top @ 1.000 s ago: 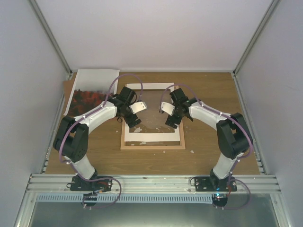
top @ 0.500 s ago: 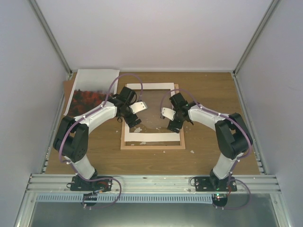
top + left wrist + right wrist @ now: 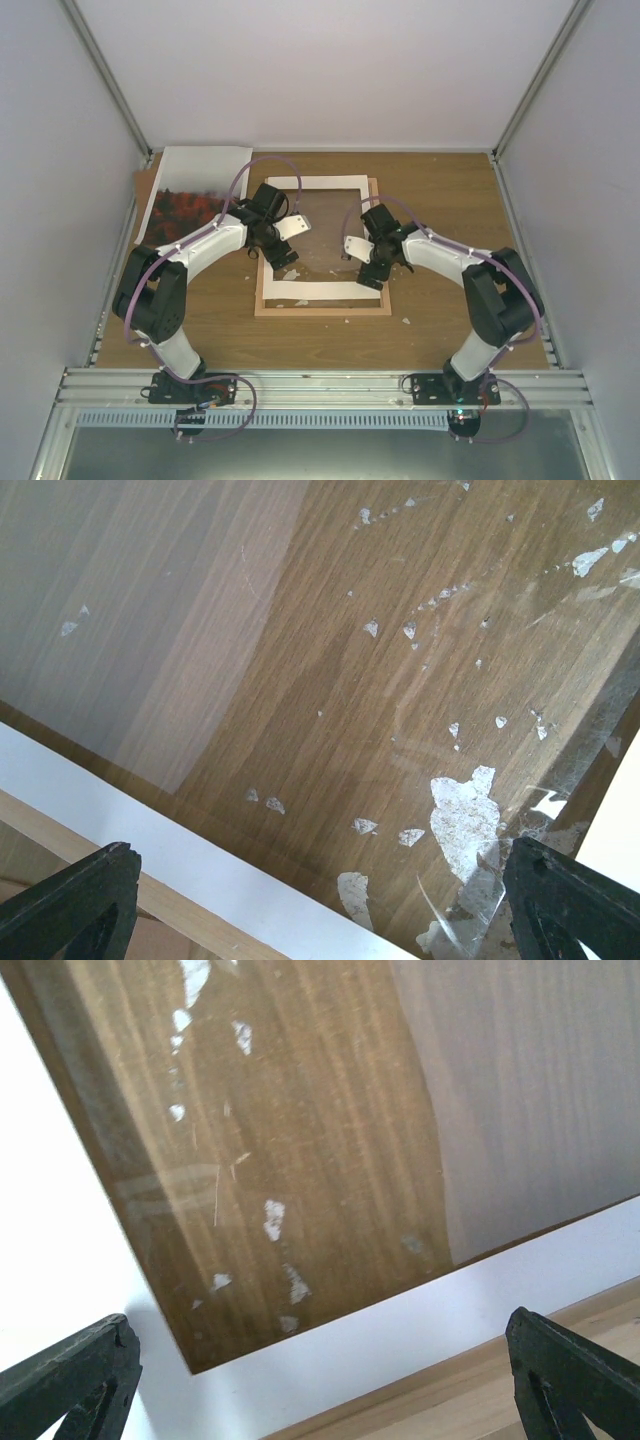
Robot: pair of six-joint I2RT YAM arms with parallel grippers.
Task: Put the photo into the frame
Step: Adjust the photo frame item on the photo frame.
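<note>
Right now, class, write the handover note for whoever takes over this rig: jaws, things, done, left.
Left gripper: jaws open, empty, over the frame.
Right gripper: jaws open, empty, over the frame too.
Photo: flat at the far left of the table, outside the frame.
Done: nothing that shows. Left: fetch the photo, lay it in the frame.

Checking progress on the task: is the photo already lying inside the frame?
No, the photo lies off at the far left, clearly apart from the frame in the middle.
</note>
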